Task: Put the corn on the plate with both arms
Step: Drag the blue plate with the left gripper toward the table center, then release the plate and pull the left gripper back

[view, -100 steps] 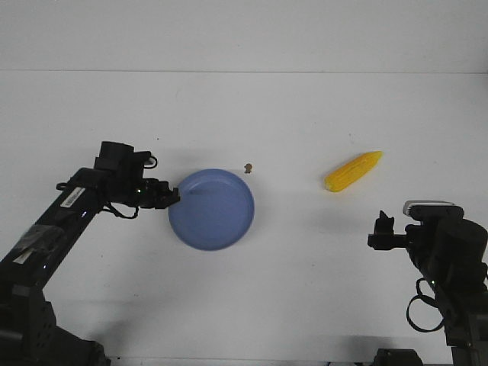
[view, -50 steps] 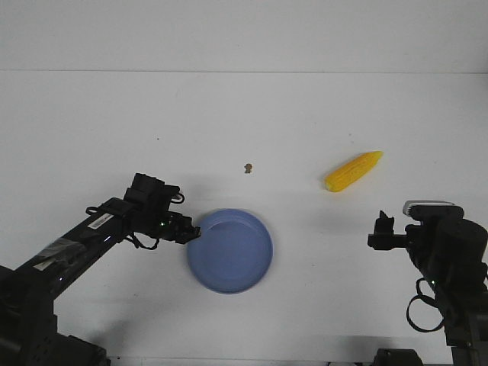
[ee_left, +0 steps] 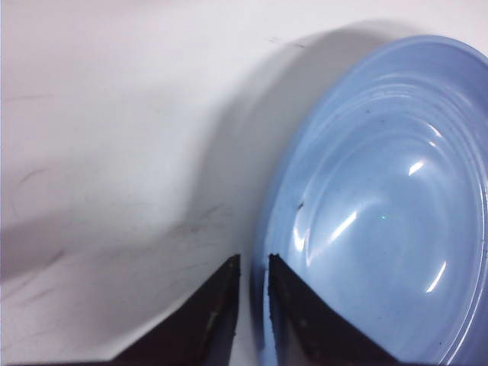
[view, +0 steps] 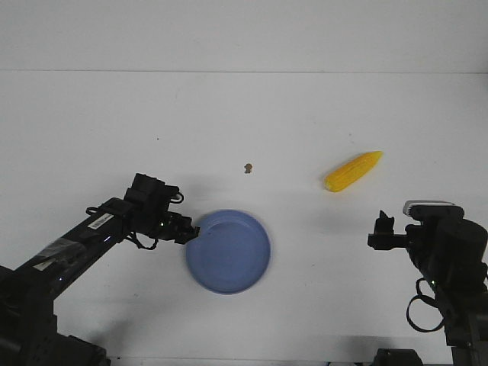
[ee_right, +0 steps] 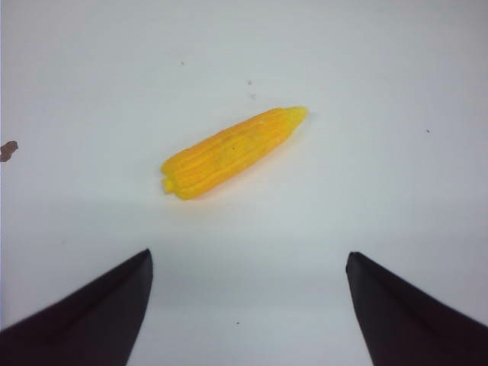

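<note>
So, one plate (view: 229, 252) here: round, shallow, light blue glossy plastic with a raised rim and faint rings moulded into the bowl. It sits toward the front edge of the white table (view: 305, 107), a bit left of the middle. The left gripper (view: 191, 232) has its two black pointed prongs pinched narrow over the plate's left rim, one prong inside the rim and one outside, as the left wrist view shows.

One corn (view: 353, 171) too: bright yellow, tapered, toy-like, with rows of bumpy kernels. It lies flat on the table toward the right edge, well apart from the plate, thin end pointing to the far right corner. Nothing touches it.

The right gripper (view: 379, 230) hangs near the front right corner, short of the corn. Its prongs are spread wide with nothing between them, and the corn shows beyond them in the wrist view.

One tiny brown speck (view: 248, 167) sits mid-table, behind the plate and left of the corn. The tabletop is matte white with a few faint scuffs.
</note>
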### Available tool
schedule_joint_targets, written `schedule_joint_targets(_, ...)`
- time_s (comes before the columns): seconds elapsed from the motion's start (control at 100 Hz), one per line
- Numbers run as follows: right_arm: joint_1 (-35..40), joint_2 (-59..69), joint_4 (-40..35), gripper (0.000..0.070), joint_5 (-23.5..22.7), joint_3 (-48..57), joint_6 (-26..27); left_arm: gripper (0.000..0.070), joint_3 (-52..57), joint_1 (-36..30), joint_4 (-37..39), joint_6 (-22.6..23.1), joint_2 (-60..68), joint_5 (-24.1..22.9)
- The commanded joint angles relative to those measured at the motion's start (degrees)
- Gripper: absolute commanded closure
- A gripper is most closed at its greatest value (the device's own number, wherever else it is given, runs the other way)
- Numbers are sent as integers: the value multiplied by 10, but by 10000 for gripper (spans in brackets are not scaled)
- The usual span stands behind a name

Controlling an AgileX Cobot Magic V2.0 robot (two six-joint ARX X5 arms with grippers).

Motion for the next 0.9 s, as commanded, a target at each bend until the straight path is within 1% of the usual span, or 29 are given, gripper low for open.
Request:
schedule_joint_targets(0.0, 1, 2, 5, 165, 0, 9, 6, 542, 3, -2, -1, -2, 6, -1)
schedule_joint_targets(0.1, 1, 2, 6, 165, 0, 9, 6, 324, 3, -2, 3, -2, 6, -1)
schedule_joint_targets(0.15, 1, 2, 6, 164, 0, 9, 8, 232, 4, -1, 7, -1, 3, -1)
schedule_joint_targets(0.25, 1, 2, 8, 136, 0, 9, 24, 84, 4, 3, 23, 0, -10, -1)
schedule_joint_targets(0.32, 1, 2, 9, 99, 0, 9, 29, 28, 4, 8, 38, 0, -30, -2)
schedule_joint_targets(0.37, 1, 2, 9, 61, 0, 9, 30, 25, 4, 11, 49, 2, -50, -12)
schedule_joint_targets(0.42, 1, 3, 9, 27, 0, 9, 32, 25, 4, 13, 55, 8, -75, -43)
schedule_joint_targets(0.48, 1, 3, 10, 11, 0, 9, 38, 25, 4, 14, 56, 25, -108, -106)
schedule_joint_targets(0.58, 1, 5, 18, 11, 1, 9, 52, 26, 4, 14, 51, 49, -164, -237)
schedule_joint_targets(0.64, 0, 12, 35, 11, 2, 9, 66, 27, 4, 14, 47, 57, -192, -287)
schedule_joint_targets(0.68, 0, 19, 49, 11, 3, 9, 77, 27, 4, 14, 44, 60, -207, -305)
schedule_joint_targets(0.72, 0, 30, 66, 11, 3, 9, 87, 28, 4, 15, 42, 60, -219, -313)
schedule_joint_targets(0.89, 0, 120, 143, 11, 3, 9, 150, 28, 4, 18, 32, 61, -246, -315)
